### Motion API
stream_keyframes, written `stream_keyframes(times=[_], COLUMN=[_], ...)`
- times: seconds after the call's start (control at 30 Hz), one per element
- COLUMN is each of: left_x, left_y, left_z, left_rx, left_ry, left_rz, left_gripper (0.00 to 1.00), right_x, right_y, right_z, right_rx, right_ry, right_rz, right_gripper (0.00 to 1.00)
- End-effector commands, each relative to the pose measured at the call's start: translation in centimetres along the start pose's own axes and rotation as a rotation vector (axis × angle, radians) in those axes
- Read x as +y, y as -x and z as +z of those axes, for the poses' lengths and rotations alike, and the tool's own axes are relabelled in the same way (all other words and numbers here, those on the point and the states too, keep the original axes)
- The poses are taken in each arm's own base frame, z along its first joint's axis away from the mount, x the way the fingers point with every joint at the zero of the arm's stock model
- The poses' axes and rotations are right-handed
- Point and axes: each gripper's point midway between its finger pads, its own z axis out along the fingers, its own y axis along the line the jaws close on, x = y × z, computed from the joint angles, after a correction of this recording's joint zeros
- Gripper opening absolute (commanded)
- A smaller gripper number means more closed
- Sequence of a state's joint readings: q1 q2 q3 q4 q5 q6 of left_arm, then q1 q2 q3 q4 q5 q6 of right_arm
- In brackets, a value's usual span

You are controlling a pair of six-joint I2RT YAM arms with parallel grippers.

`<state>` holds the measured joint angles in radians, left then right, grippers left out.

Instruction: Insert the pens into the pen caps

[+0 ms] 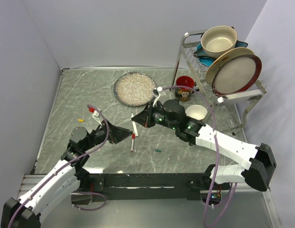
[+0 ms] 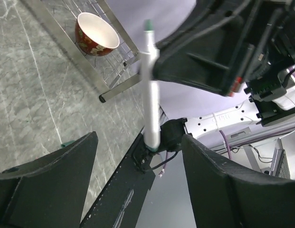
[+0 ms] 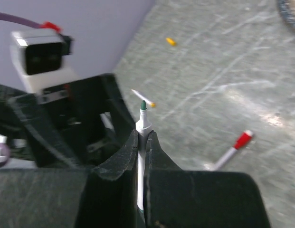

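My right gripper [image 3: 143, 133] is shut on a white pen [image 3: 143, 124] whose green tip points out past the fingertips. In the left wrist view that same pen [image 2: 149, 90] stands upright just ahead of my left gripper [image 2: 139, 137], which is open, its lower end level with the fingertips and touching neither. From above, the left gripper [image 1: 127, 134] and right gripper [image 1: 146, 118] face each other mid-table. A pen with a red cap [image 1: 133, 142] on it lies below them. A yellow-tipped pen [image 3: 143, 99] lies beyond the held tip. A green cap [image 1: 158, 150] and a yellow cap [image 1: 81, 120] lie loose.
A glass plate [image 1: 135, 89] sits at the back centre. A wire dish rack [image 1: 223, 97] at the back right carries a bowl [image 1: 218, 40] and a large plate [image 1: 235, 71]. A red bowl [image 1: 185, 88] and a white cup [image 1: 196, 112] stand beside the right arm.
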<state>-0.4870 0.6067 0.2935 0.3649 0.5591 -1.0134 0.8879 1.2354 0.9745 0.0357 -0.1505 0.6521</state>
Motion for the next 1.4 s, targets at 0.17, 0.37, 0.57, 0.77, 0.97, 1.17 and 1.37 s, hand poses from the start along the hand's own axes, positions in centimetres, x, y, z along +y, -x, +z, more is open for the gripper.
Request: stream_keyframes(times=[0.17,0.37,0.57,0.77,0.97,1.17,1.37], left_x=[-3.0,-4.6,-4.2,-4.7,-4.7,-3.2,-1.4], left_y=[1.1,0.7,-0.1,-0.4,-0.6,0.0,1.7], left_z=[0.4,0.1,0.2,0.1,0.1,0.0,-1.8], left_rx=[-0.022,0.004,0.039,0.062,0.092,0.085,0.049], left_ry=[-0.141,-0.228,-0.226,-0.256,-0.238,-0.099,0.148], left_rz=[0.054,0.039,0.027,0.037,0.062,0.136,0.243], left_gripper=[0.68,0.65,0.49,0.39,0.01,0.01,0.01], right_x=[4.4,5.3,5.9,6.7,6.5,6.2,-0.7], right_y=[2.8,1.8,1.5,0.6,-0.4,0.4,-1.4], right_z=[-1.6,-1.0,-0.7,-0.2,-0.1,-2.5,-4.3], right_rx=[-0.136,-0.116,-0.107,-0.064,-0.028,-0.046,-0.017], right_ry=[0.15,0.192,0.21,0.241,0.237,0.187,-0.163], right_rz=[0.081,0.102,0.097,0.065,0.026,-0.037,0.042], right_gripper=[0.0,0.0,0.0,0.0,0.01,0.48,0.53])
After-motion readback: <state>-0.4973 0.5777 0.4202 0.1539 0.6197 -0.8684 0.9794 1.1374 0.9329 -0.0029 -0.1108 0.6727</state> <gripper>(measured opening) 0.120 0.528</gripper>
